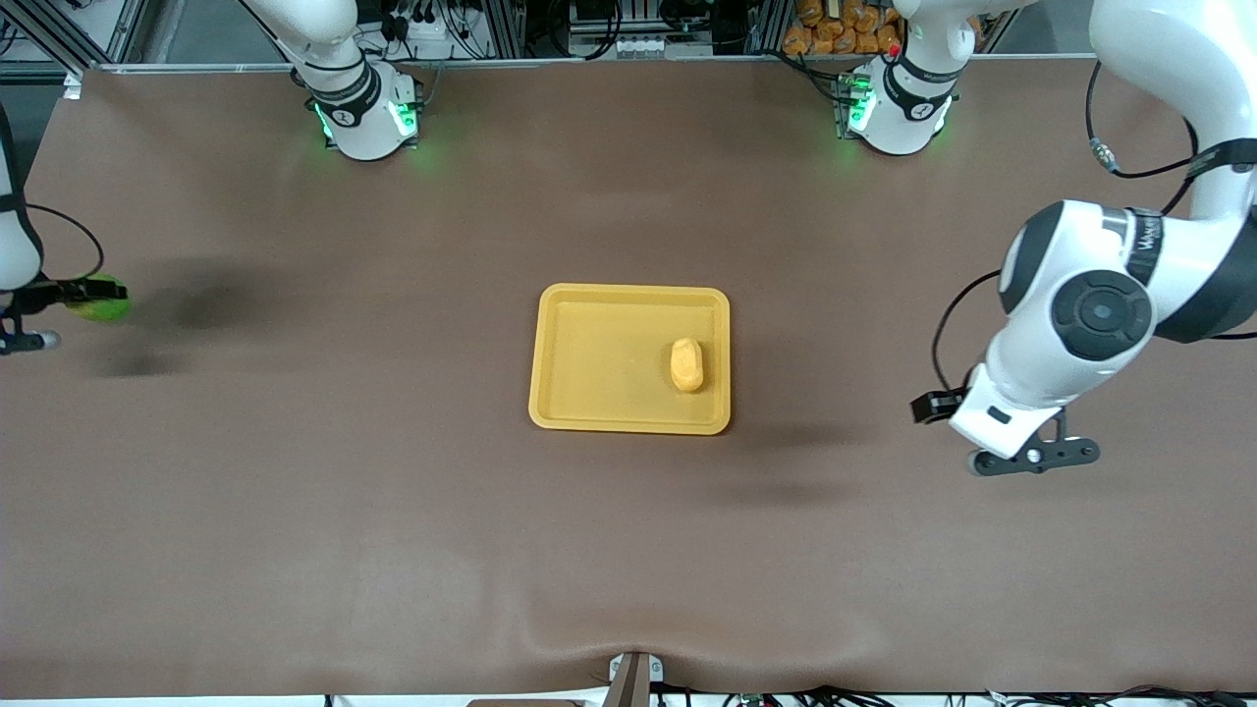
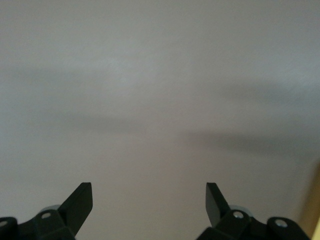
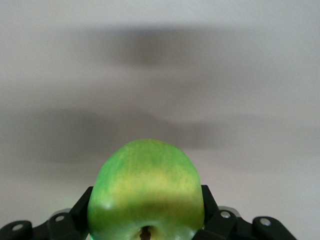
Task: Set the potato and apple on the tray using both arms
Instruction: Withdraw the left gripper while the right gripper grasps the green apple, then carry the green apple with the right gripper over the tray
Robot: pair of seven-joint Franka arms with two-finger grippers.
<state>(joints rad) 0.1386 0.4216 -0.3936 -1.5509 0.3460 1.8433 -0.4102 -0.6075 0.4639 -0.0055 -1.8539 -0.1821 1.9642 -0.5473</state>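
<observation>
— Brown table (image 1: 393, 550) is seen first, with the tray (image 1: 589, 412) at its middle, the potato (image 1: 686, 364) laid in it toward the left arm's end.

— And the grippers?

— Left gripper (image 2: 149, 199): jaws spread wide, nothing held. Right gripper (image 3: 145, 210): the apple (image 3: 146, 192) is clamped above the table's edge.

Brown table (image 1: 295, 491), yellow tray (image 1: 589, 417) at ctr

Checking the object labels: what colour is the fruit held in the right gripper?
The apple is bright green with a yellowish patch, best seen in the right wrist view.
</observation>
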